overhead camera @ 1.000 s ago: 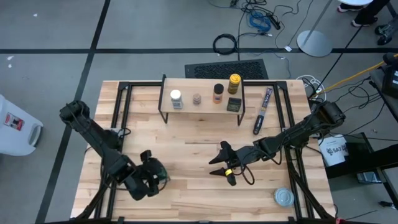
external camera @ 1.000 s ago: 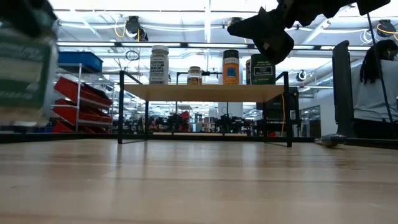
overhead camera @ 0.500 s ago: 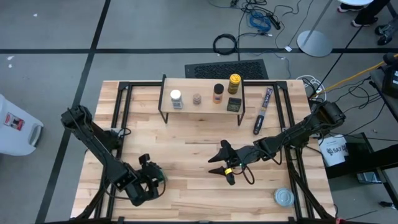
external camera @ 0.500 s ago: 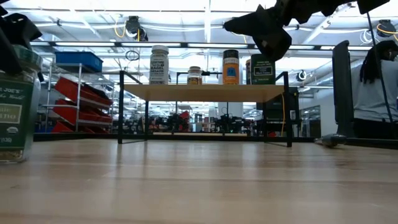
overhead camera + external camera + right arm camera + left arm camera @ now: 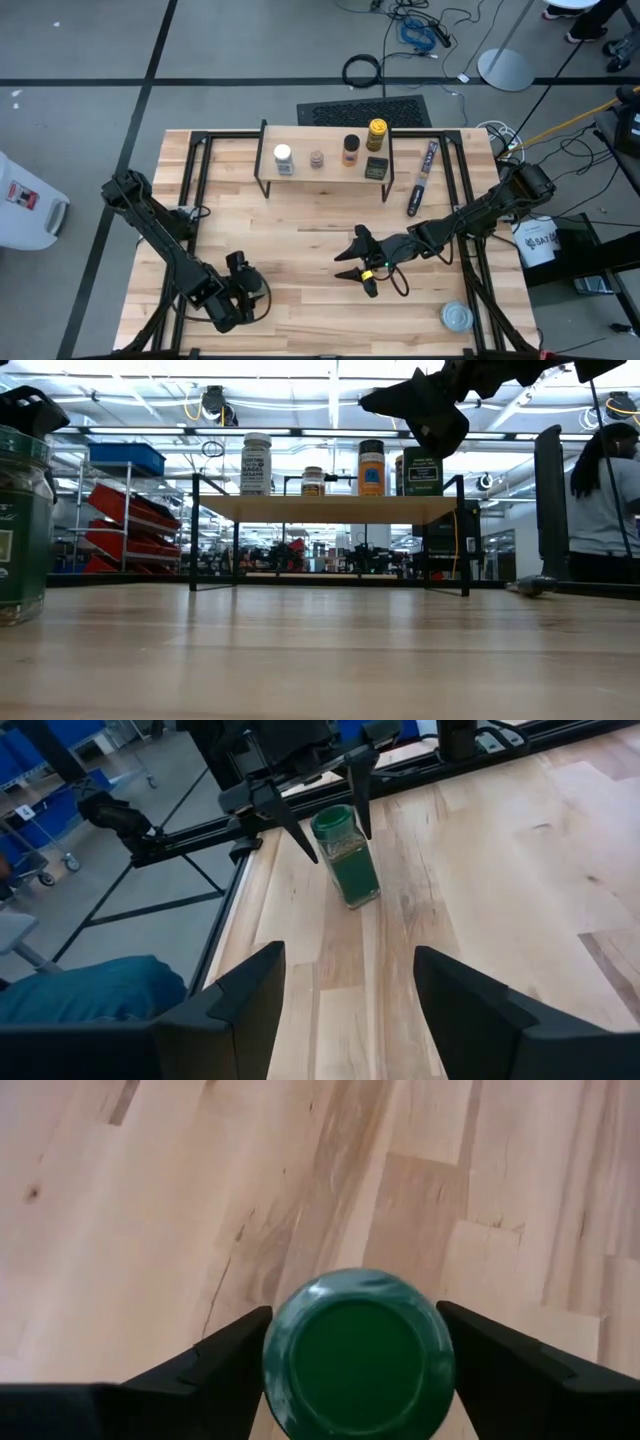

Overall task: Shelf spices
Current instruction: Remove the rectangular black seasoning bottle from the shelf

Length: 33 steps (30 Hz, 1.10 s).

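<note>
Green-lidded jar (image 5: 345,855) stands upright at table's 7 o'clock, left gripper (image 5: 330,820) straddling it, fingers apart w/ gaps both sides. Lift straight off, no nudge. Right gripper (image 5: 358,262) waits mid-table, fingers apart, empty.

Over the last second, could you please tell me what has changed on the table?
The left end effector carried the green-lidded jar toward the table's near edge, set it upright on the table, and opened; its fingers now flank the lid apart from it. The right end effector, open mid-table, and the five spices on the shelf stayed put.
</note>
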### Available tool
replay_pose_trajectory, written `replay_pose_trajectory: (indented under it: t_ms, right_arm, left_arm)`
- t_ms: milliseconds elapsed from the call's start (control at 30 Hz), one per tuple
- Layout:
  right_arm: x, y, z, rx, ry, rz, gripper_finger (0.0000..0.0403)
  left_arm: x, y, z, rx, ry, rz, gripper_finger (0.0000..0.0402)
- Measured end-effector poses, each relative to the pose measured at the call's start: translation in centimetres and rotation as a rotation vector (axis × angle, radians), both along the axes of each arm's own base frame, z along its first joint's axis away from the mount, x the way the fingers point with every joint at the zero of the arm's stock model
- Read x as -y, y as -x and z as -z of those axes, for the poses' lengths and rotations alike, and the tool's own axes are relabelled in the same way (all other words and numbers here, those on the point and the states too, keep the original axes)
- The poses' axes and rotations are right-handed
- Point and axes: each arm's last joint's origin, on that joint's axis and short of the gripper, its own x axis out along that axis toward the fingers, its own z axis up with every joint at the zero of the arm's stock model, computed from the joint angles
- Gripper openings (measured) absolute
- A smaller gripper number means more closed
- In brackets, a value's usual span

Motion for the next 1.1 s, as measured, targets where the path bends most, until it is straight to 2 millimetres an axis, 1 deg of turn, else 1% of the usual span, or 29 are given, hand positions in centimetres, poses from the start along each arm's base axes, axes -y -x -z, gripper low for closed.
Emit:
replay_pose_trajectory:
  t_ms: [100,367,500,633,700,767,833,933,1000,1100]
  right_arm:
    - [0.0,0.0,0.0,0.001,0.003,-0.001,0.021]
    - [0.0,0.0,0.0,0.006,0.02,-0.006,0.021]
    - [0.3,0.4,-0.9,0.033,0.057,-0.001,0.021]
    - [0.7,1.3,-3.1,0.054,0.111,-0.01,0.021]
    - [1.1,1.9,-4.9,0.049,0.14,0.041,0.021]
    - [1.7,2.7,-6.7,0.018,0.184,0.121,0.021]
    - [2.3,3.7,-8.0,-0.046,0.25,0.19,0.021]
    - [3.1,5.0,-9.8,-0.131,0.36,0.184,0.021]
    - [4.0,5.8,-11.3,-0.15,0.403,0.179,0.021]
    - [6.1,7.2,-13.2,-0.161,0.432,0.233,0.021]
  left_arm:
    - [-0.1,0.1,-0.3,0.006,0.009,0.0,0.0289]
    - [-0.6,0.5,-1.9,0.05,0.059,-0.005,0.029]
    - [-1.1,0.8,-2.8,0.067,0.068,-0.008,0.029]
    - [-1.9,1.0,-3.7,0.086,0.078,-0.03,0.029]
    - [-2.4,1.0,-4.1,0.103,0.079,-0.047,0.029]
    - [-2.9,0.8,-4.5,0.118,0.081,-0.063,0.029]
    - [-3.4,0.8,-4.9,0.136,0.077,-0.08,0.029]
    - [-4.3,0.8,-5.3,0.139,0.067,-0.11,0.029]
    - [-5.1,0.8,-5.8,0.136,0.06,-0.135,0.029]
    - [-6.3,0.7,-6.9,0.147,0.033,-0.182,0.029]
